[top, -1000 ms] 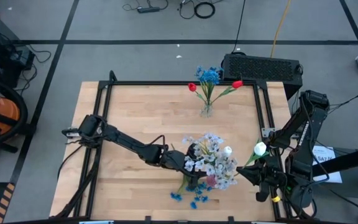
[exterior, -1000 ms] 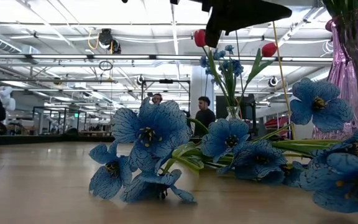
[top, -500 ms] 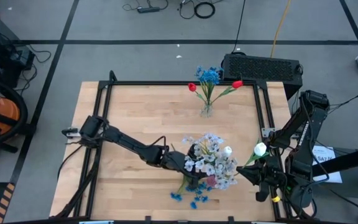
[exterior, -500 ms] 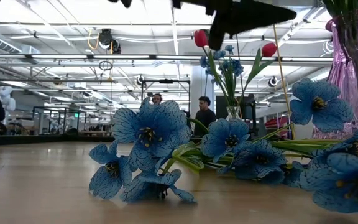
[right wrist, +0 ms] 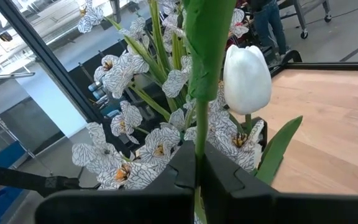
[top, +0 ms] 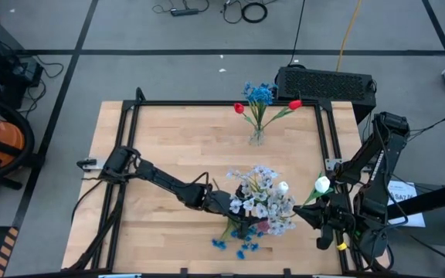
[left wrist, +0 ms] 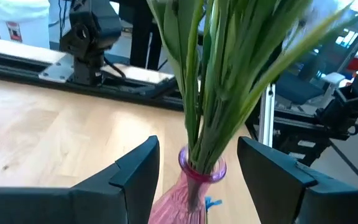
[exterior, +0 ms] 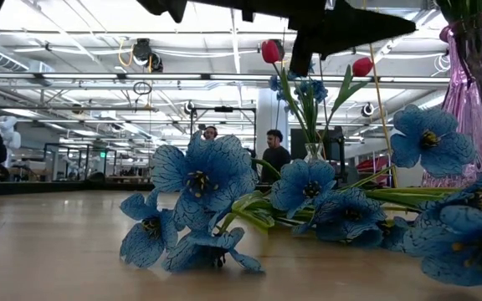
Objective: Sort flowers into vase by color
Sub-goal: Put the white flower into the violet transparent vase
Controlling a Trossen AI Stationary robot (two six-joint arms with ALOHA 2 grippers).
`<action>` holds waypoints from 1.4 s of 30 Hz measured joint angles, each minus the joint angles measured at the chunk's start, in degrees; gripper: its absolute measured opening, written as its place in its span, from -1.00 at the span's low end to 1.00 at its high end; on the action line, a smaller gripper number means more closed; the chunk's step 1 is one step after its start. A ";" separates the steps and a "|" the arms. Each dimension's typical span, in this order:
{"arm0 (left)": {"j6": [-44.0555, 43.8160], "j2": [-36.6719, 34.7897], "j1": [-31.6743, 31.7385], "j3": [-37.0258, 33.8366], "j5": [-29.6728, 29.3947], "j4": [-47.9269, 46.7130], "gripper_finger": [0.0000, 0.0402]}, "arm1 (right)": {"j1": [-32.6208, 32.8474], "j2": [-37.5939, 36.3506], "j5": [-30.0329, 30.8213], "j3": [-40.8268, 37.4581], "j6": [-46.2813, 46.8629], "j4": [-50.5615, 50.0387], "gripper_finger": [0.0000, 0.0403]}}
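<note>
A pink vase (top: 263,224) near the table's near edge holds pale lavender-white flowers (top: 263,197) and a white tulip (top: 283,186). My left gripper (top: 234,207) is open, and its fingers stand on either side of the vase's neck (left wrist: 199,172) without touching it. My right gripper (top: 321,210), to the right of the vase, is shut on a white tulip (top: 323,184). Blue flowers (top: 234,245) lie flat on the table by the near edge. A clear vase (top: 256,137) at the far edge holds blue flowers (top: 259,93) and two red tulips (top: 239,107). My right gripper pinches the white tulip's green stem (right wrist: 199,140) between its two fingers. The stem rises upright out of the fingers, across them, with a broad leaf (right wrist: 205,56) above. The tulip is lifted clear of the table, its head (top: 323,184) above the gripper.
A black frame (top: 207,103) runs round the wooden table. A dark box (top: 327,80) sits beyond the far right corner. The blue flowers (exterior: 199,180) fill the near foreground in the low view. People stand far off in the room. Bare wood lies to the left and in the middle.
My left gripper has crept toward the table's right and near edge, closing in on the pink vase. In the low view its dark arm has slid to the right overhead. The right gripper and the flowers have kept still.
</note>
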 joint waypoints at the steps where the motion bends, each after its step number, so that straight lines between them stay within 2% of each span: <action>1: -0.01 0.20 0.00 0.00 0.01 -0.04 0.10 | 0.00 0.00 -0.05 0.00 0.00 0.00 -1.00; 13: 2.05 5.24 0.51 8.01 1.68 -0.45 0.10 | -1.12 0.00 -0.44 0.00 -0.44 -0.01 -1.00; 22: 2.03 5.28 0.85 8.11 2.86 -1.30 0.08 | -2.16 0.00 -3.19 0.00 -0.64 -0.03 -1.00; 27: 2.00 5.28 0.92 8.11 3.17 -1.58 -0.17 | -2.16 0.00 -3.23 0.00 -1.51 -0.02 -1.00; 35: 2.15 5.26 0.92 8.10 3.15 -1.27 -0.89 | -2.16 0.00 -3.18 0.00 -1.54 -0.01 -1.00; 42: 7.91 5.26 0.79 9.53 3.17 -2.33 -0.92 | -2.16 0.00 -3.19 0.00 -1.53 0.02 -1.00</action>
